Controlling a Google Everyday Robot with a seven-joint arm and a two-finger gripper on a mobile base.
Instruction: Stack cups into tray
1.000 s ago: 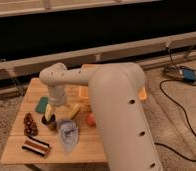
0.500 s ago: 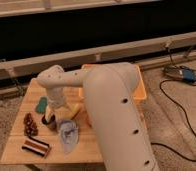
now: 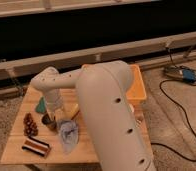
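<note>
A small dark shiny cup (image 3: 49, 121) stands on the wooden table (image 3: 91, 150), left of the middle. My gripper (image 3: 53, 113) hangs at the end of the white wrist, straight down onto that cup and touching or just above it. The yellow-orange tray (image 3: 139, 85) sits at the table's back right corner, and my bulky white arm (image 3: 108, 115) covers most of it. A pale yellow object (image 3: 74, 111) peeks out from beside the wrist, and I cannot tell whether it is a cup. No other cup shows.
A flat green sponge (image 3: 41, 106) lies behind the gripper on the left. A brown knobbly cluster (image 3: 29, 124) and a striped packet (image 3: 36, 147) lie at the front left. A crumpled blue-white bag (image 3: 68, 134) sits just right of the dark cup. A cable (image 3: 176, 100) runs over the floor at the right.
The arm has barely moved sideways, covering about as much of the tray and the table's middle as before. The gripper has come down onto the dark cup.
</note>
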